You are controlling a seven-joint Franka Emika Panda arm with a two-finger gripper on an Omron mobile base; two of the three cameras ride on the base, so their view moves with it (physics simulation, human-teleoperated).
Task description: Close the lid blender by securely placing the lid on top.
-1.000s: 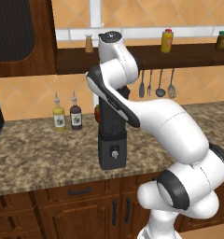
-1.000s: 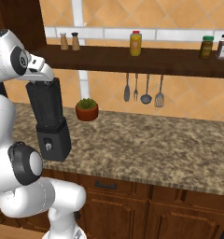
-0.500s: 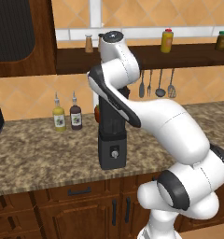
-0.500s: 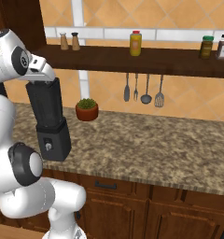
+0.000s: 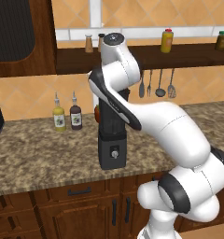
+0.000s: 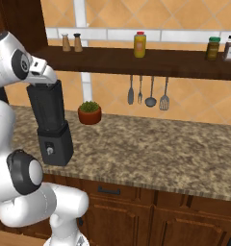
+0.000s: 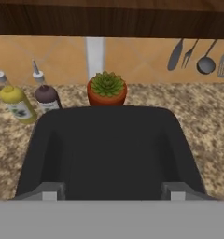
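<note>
- The lid (image 7: 109, 149) lies flat across the top of the blender (image 6: 52, 125), its dark square face squared to the jar's rim; I judge it is placed that way so the rounded corners seat inside the opening.
- The blender stands upright on the bench (image 6: 151, 149), close to the front edge, its round knob (image 5: 114, 153) facing the robot, which keeps the jar top within the arm's reach from above.
- The tool (image 7: 109, 191) hangs directly over the lid with its 2 fingertips (image 7: 49, 190) set well apart near the lid's 2 side edges; the jaws look parted and I see nothing gripped between them.
- From the lid, a potted succulent (image 7: 107, 89) sits at 12 o'clock in the hand view, and 2 sauce bottles (image 7: 32, 98) stand at about 10 o'clock, all clear of the jar.
- Hanging utensils (image 6: 148, 93) line the wall under a shelf (image 6: 136, 62) at 1 o'clock.
- Judging by the flat seating, the placement looks nearly done; a downward press might secure it.
</note>
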